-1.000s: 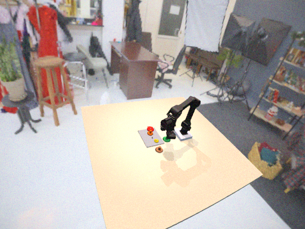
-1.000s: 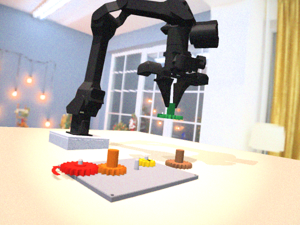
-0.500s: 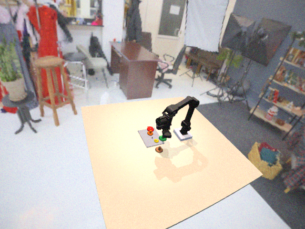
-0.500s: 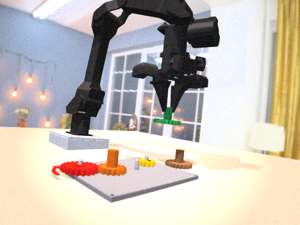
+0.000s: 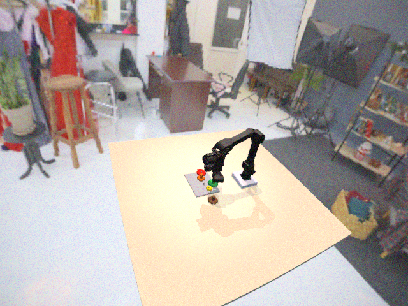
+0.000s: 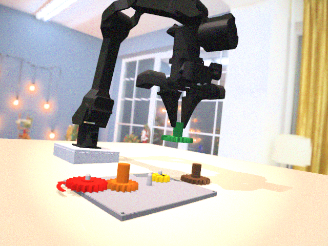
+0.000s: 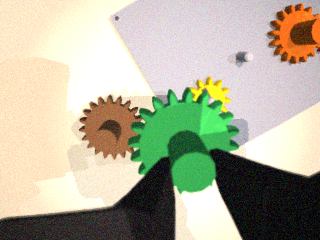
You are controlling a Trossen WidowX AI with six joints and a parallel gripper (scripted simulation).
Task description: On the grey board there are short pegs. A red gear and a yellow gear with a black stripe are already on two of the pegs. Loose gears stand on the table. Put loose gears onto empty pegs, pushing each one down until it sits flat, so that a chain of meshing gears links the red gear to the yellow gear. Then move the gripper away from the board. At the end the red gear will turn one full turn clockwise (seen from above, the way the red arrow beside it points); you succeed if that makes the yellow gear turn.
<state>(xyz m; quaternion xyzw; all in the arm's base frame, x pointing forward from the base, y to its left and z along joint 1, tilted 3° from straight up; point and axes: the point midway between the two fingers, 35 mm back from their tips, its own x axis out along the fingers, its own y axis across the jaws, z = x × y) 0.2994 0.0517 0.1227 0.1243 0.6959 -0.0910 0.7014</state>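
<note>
We see a broad pale table (image 5: 164,247) (image 6: 238,225) (image 7: 30,30) with the black arm (image 5: 235,139) (image 6: 105,60) bent over it, its foot on a white block (image 5: 234,174) (image 6: 96,157). Near that block, the grey board (image 5: 194,185) (image 6: 169,196) (image 7: 175,45) lies flat on the table.

Our gripper (image 5: 217,178) (image 6: 179,124) (image 7: 190,161) points down, its fingers only slightly apart and closed on the upright stem of the green gear (image 5: 212,183) (image 6: 177,139) (image 7: 165,120). We have that gear up in the air, roughly level, clear of both board and table. In the wrist view it covers part of the yellow gear.

The red gear (image 5: 199,171) (image 6: 87,184) sits on its peg at one end of the board, with the red arrow (image 6: 60,186) beside it. The brown gear (image 5: 212,200) (image 6: 195,180) (image 7: 107,145) stands on the table off the board, stem up. On the board, right beside the red gear, we see the orange gear (image 5: 201,178) (image 6: 123,185) (image 7: 295,45), stem up; we cannot tell whether their teeth mesh. The smaller yellow gear (image 5: 209,188) (image 6: 161,178) (image 7: 212,92) is on its peg towards the other end. Smallest is the bare peg (image 5: 203,183) (image 6: 149,179) (image 7: 243,57), standing between the orange and yellow gears.
</note>
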